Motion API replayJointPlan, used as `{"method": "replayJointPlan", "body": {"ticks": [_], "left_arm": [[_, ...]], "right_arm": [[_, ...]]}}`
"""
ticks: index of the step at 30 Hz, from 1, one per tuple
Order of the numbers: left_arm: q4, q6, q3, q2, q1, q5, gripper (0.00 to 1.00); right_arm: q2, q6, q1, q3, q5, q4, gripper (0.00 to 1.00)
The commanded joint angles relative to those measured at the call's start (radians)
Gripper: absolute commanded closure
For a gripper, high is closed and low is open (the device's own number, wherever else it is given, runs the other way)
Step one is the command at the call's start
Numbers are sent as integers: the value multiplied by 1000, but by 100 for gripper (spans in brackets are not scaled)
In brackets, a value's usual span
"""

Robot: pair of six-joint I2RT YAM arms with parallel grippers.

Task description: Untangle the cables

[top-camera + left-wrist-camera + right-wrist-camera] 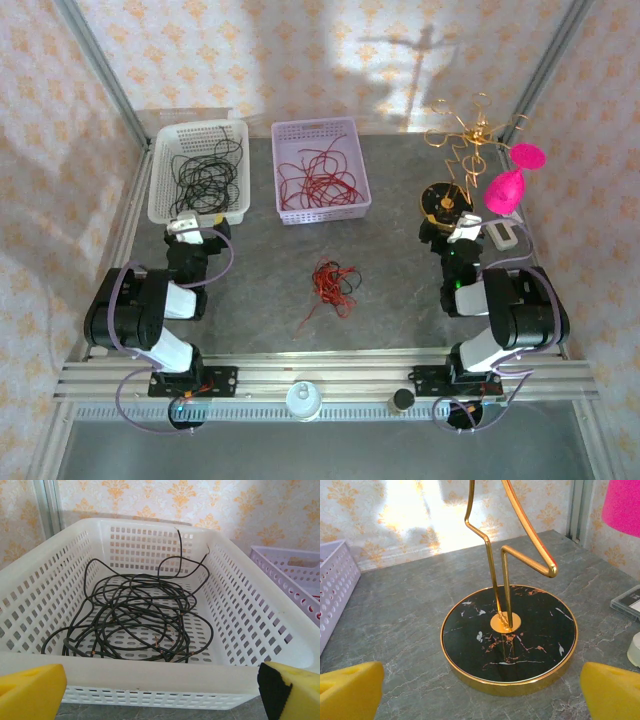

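The left pincer stands wide apart and holds nothing, its yellow pads at either lower corner of the wrist view. It sits just short of the near rim of a white basket. Inside that basket lie the black cables in loose overlapping loops on the slotted floor, with two ends rising toward the far wall. Beside the white basket, to its right, is a lilac basket that holds the red cables, also loosely coiled.

The right pincer is likewise spread wide and empty. It faces the round base of a gold wire ornament – a black marbled disc with a gold rim, from whose centre the bent stems rise. A pink object stands near the ornament, toward the right wall.

Between the two arms, on the open grey worktop, lies a small tangle of mostly red strands with some dark ones mixed in. It is well apart from both pincers and from both baskets, and one red end trails toward the near edge
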Motion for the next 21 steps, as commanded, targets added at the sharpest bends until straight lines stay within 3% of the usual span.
{"method": "replayJointPlan", "body": {"ticks": [1, 21], "left_arm": [[22, 13, 4, -3, -4, -3, 1], [17, 22, 7, -3, -10, -2, 1]], "right_arm": [[-7, -5, -3, 7, 7, 21, 0], [-7, -4, -3, 6, 6, 21, 0]]}}
